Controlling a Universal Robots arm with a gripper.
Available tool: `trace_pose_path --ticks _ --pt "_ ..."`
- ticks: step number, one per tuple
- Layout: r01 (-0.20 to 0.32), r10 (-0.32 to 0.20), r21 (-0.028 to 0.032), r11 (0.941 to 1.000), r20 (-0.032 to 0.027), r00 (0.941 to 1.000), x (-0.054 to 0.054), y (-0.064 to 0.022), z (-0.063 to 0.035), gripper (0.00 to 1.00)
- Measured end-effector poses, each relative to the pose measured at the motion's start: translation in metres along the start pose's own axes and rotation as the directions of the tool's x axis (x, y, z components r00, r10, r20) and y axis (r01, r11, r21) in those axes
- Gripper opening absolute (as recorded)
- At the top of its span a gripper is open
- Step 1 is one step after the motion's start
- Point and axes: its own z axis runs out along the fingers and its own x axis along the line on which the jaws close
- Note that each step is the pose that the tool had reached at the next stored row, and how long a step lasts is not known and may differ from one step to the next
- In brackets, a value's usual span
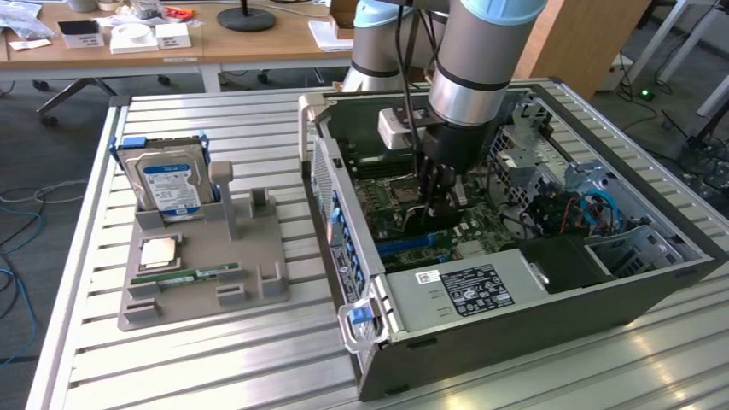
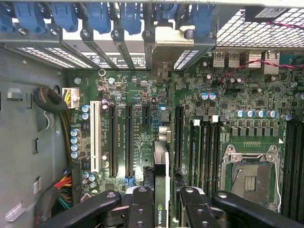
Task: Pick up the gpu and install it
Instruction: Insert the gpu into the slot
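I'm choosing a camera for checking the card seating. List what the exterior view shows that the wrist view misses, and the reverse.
The exterior view adds the grey parts holder beside the computer case, carrying a hard drive, a processor chip and a memory stick, plus the labelled power supply. The wrist view adds the gpu held edge-on by the gripper near the black expansion slots, and blue latches along the case wall. Both share the motherboard and its empty CPU socket.
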Motion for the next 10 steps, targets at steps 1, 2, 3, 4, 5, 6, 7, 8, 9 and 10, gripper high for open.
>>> trace_pose_path --ticks 1,2,3,4,5,6,7,8,9,10 --pt "0.000 0.000 0.0000 1.0000 0.0000 1.0000 0.0000 0.0003 0.0000 0.26" --pt "0.000 0.000 0.0000 1.0000 0.0000 1.0000 0.0000 0.0006 0.0000 0.26" --pt "0.000 0.000 0.0000 1.0000 0.0000 1.0000 0.0000 0.0008 0.0000 0.26" --pt "0.000 0.000 0.0000 1.0000 -0.0001 1.0000 0.0000 0.0012 0.0000 0.26" --pt "0.000 0.000 0.0000 1.0000 0.0000 1.0000 0.0000 0.0015 0.0000 0.26" --pt "0.000 0.000 0.0000 1.0000 0.0000 1.0000 0.0000 0.0019 0.0000 0.26" --pt "0.000 0.000 0.0000 1.0000 0.0000 1.0000 0.0000 0.0023 0.0000 0.26" --pt "0.000 0.000 0.0000 1.0000 -0.0001 1.0000 0.0000 0.0027 0.0000 0.26" --pt "0.000 0.000 0.0000 1.0000 0.0000 1.0000 0.0000 0.0028 0.0000 0.26" --pt "0.000 0.000 -0.0001 1.0000 -0.0001 1.0000 0.0000 0.0029 0.0000 0.26"
